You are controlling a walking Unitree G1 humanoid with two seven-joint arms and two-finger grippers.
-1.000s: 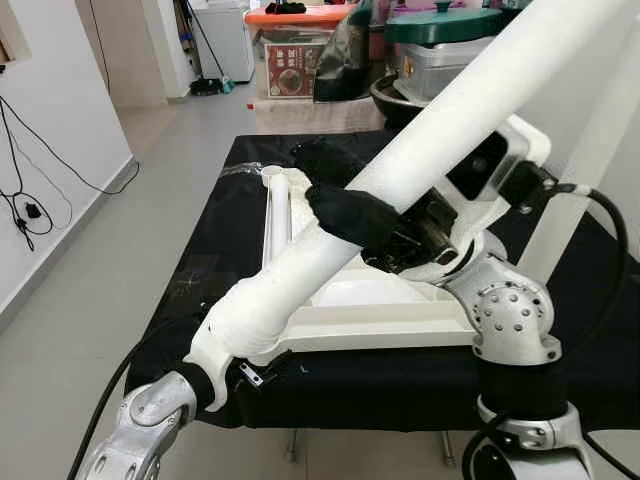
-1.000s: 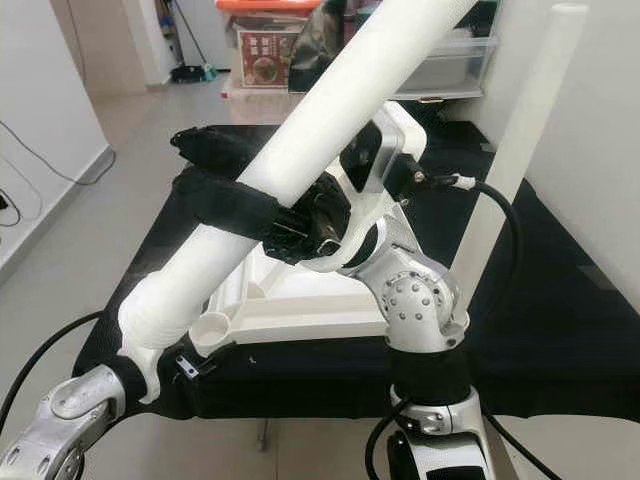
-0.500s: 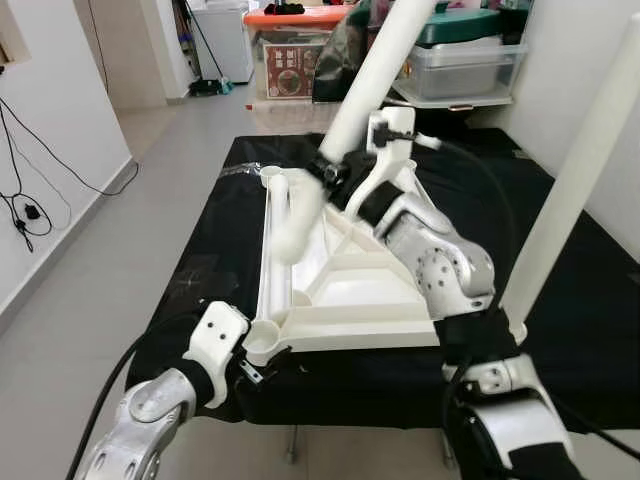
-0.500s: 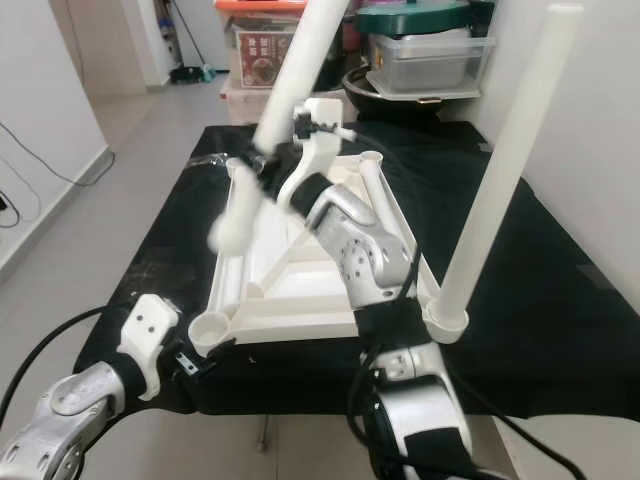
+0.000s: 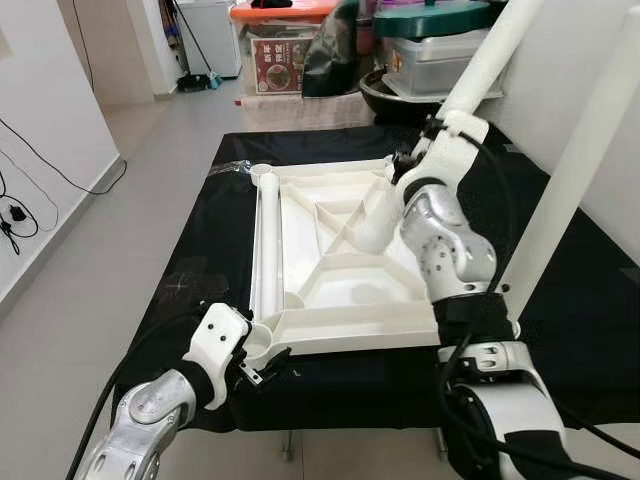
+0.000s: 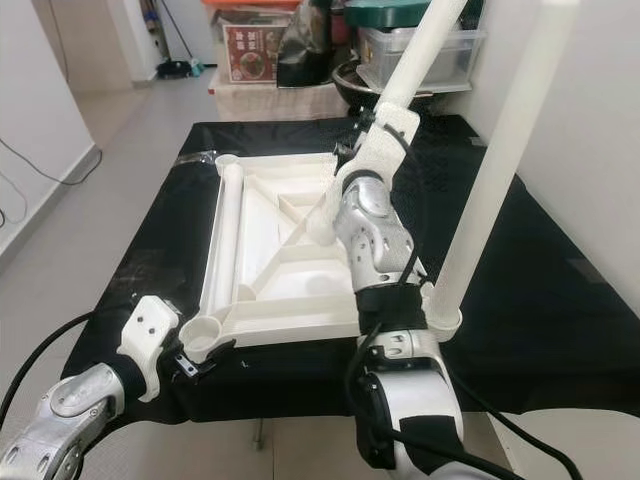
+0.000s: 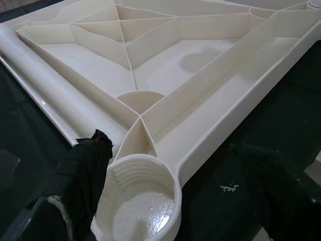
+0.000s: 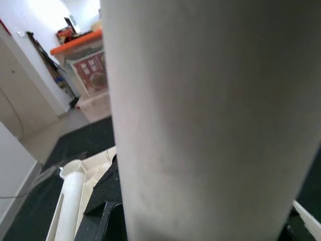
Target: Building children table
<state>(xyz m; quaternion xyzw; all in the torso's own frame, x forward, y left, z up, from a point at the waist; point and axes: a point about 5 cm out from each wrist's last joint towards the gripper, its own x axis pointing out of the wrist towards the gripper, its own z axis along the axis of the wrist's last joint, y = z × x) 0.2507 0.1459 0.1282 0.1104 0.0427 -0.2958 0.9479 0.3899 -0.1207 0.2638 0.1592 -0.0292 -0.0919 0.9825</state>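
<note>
We record an inverted white tabletop (image 5: 340,290) lying on a black-covered work surface (image 5: 590,330), ribbed underside up, sockets at its corners. One leg (image 5: 575,170) already stands upright in the near right socket; a second leg (image 5: 268,240) lies flat along the left edge.

Since a second ago, the right gripper (image 5: 425,165) has swung its held leg (image 5: 470,75) away from the near left, where it crossed the whole view, to the far right of the tabletop, lower end over the ribs. We judge this an approach to the far right socket. Its jaws are pinched on that leg.

The left gripper (image 7: 165,196) sits at the near left socket (image 7: 140,201), fingers (image 7: 83,165) spread either side of it, apparently steadying the tabletop.

Storage boxes (image 5: 440,45) and a bag stand beyond the far edge. The right arm's own elbow and the standing leg crowd the approach.
</note>
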